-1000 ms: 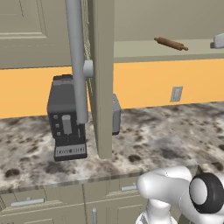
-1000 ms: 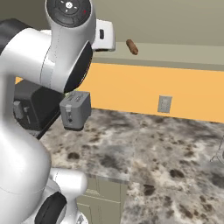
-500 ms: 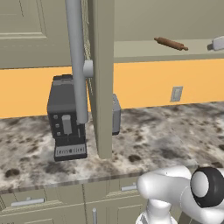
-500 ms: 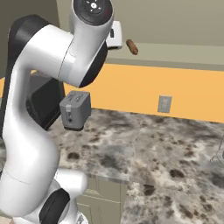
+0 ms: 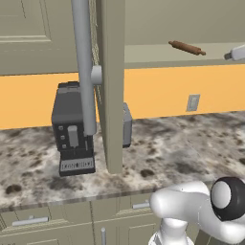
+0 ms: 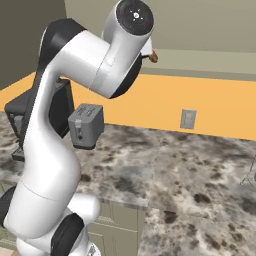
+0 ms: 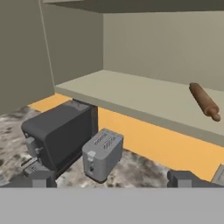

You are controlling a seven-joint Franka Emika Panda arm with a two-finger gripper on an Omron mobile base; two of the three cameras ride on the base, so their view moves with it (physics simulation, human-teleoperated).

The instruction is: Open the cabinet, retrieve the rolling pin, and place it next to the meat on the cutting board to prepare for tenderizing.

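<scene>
The cabinet stands open; its door shows edge-on with the long grey bar handle in front of it. On the cabinet's lower shelf lies the brown rolling pin, alone. In the right base view just its tip peeks out from behind my arm. My gripper is open, fingertips wide apart, with nothing between them. It hovers in front of the shelf, left of the rolling pin and well short of it. The meat and the cutting board are out of view.
A black coffee machine and a grey toaster stand on the speckled stone counter below the cabinet. A wall outlet sits on the orange backsplash. Drawer fronts run under the counter edge.
In the right base view my arm has swung to the right and now covers most of the rolling pin. The gripper has stayed open and the rolling pin has not moved.
</scene>
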